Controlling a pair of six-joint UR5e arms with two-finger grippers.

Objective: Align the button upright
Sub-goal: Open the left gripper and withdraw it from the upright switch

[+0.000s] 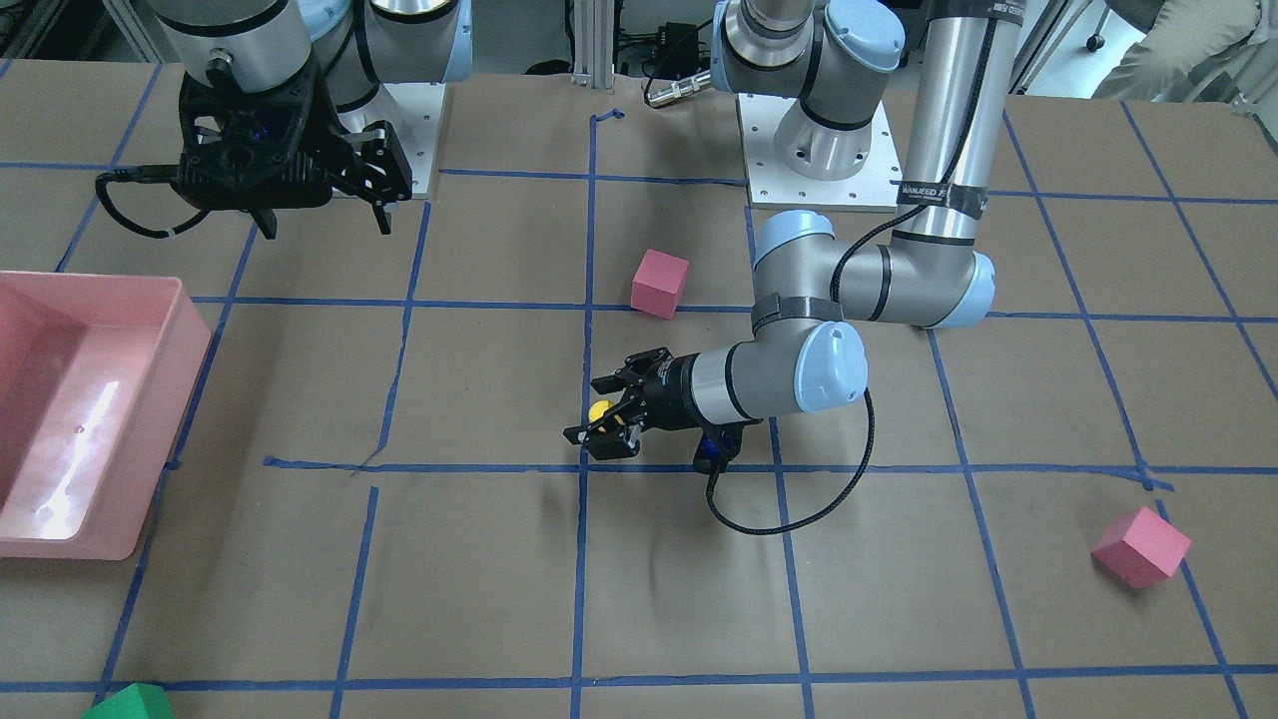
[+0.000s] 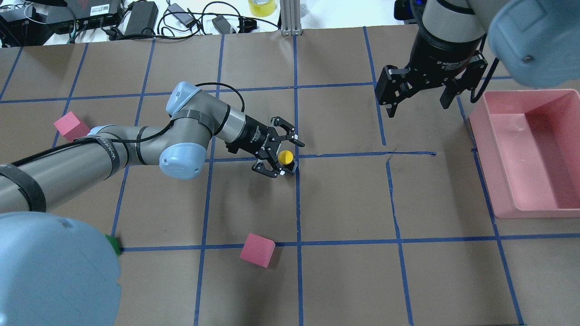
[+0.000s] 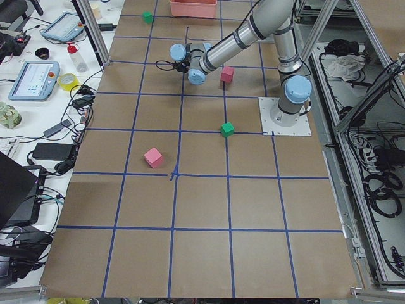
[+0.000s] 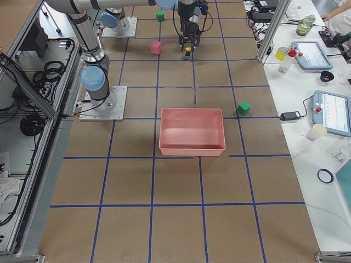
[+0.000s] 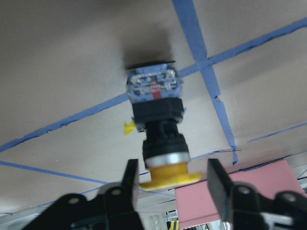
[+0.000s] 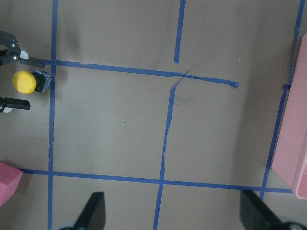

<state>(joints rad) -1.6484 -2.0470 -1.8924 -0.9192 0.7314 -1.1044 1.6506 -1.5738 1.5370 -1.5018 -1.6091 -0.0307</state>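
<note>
The button has a yellow cap, a black body and a whitish base block, and stands upright with its base on the table at a blue tape crossing. It also shows in the front view, the left wrist view and the right wrist view. My left gripper lies low and tilted, open, with a finger on each side of the cap; in the left wrist view small gaps show on both sides. My right gripper is open and empty, held high near the pink bin.
A pink bin stands on my right side of the table. One pink cube lies nearer my base than the button, another farther out to the left. A green cube peeks out by the left shoulder.
</note>
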